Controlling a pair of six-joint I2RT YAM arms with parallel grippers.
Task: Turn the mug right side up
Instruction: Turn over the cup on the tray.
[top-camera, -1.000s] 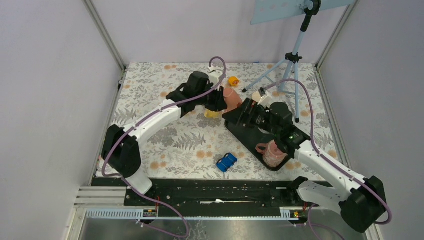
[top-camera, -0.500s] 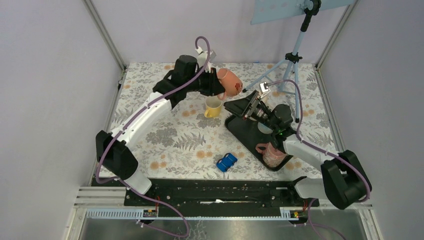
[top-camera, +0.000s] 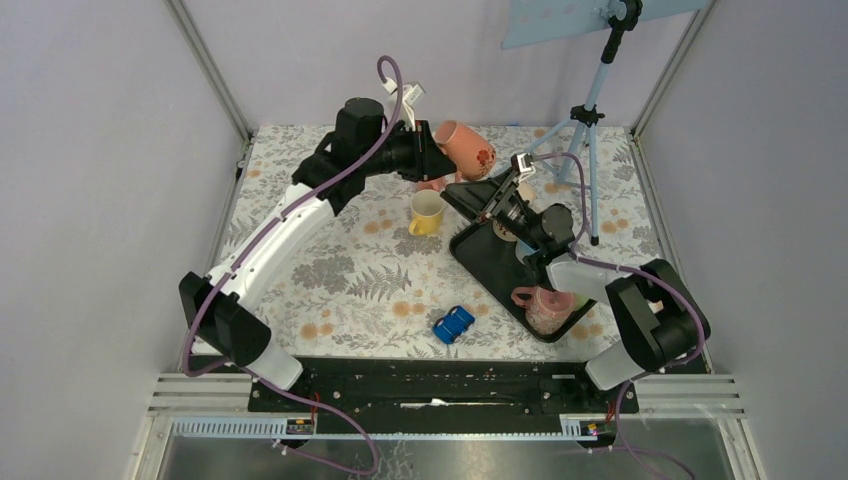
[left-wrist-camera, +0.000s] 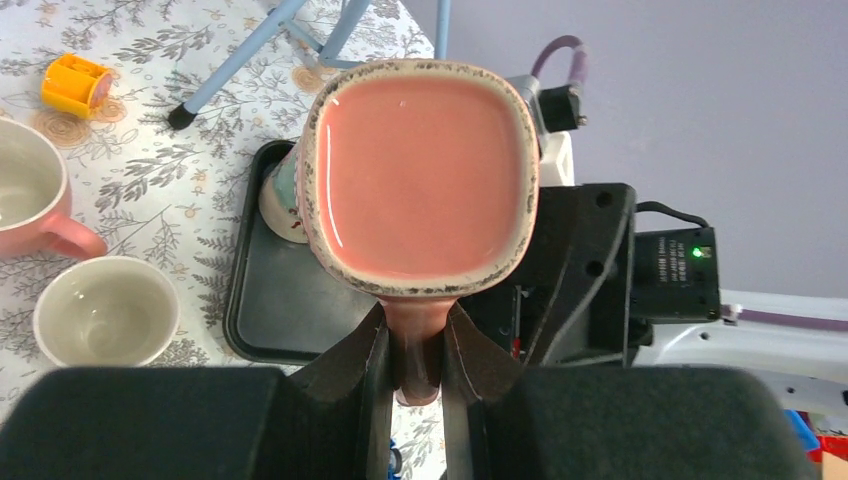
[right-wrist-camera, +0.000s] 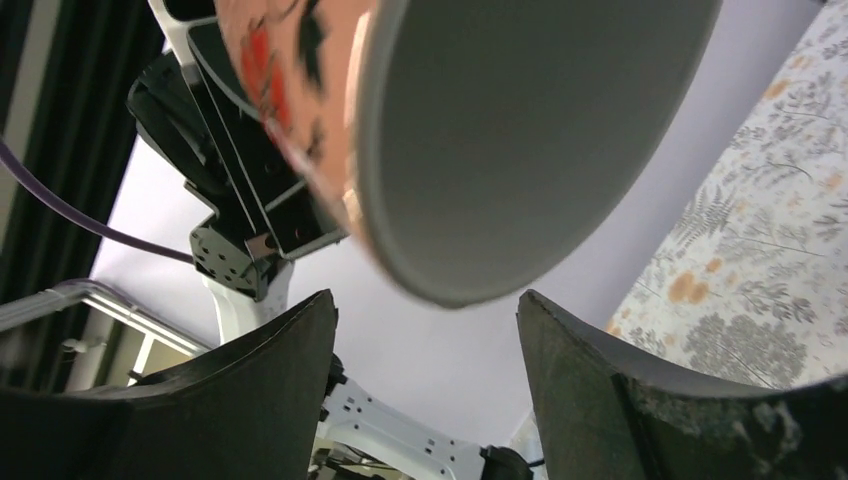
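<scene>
The salmon-pink mug (left-wrist-camera: 420, 180) with a squarish speckled rim hangs in the air over the back of the table, tilted (top-camera: 467, 150). My left gripper (left-wrist-camera: 415, 345) is shut on its handle, and I look into its empty inside. Just below it, my right gripper (right-wrist-camera: 425, 310) points upward (top-camera: 478, 190) and is open. The mug's grey base (right-wrist-camera: 530, 130) sits right above the fingertips, touching neither finger (right-wrist-camera: 270, 360). A red and black pattern shows on the mug's side in the right wrist view.
A yellow mug (top-camera: 427, 212) and a pink mug (left-wrist-camera: 30, 200) stand below on the flowered cloth. The black tray (top-camera: 495, 268) carries a pink cup (top-camera: 545, 305). A blue toy car (top-camera: 453, 324) lies near the front. A tripod (top-camera: 588, 115) stands at the back right.
The left arm has lifted the mug higher. The right arm has swung up under it, and its jaws have narrowed somewhat.
</scene>
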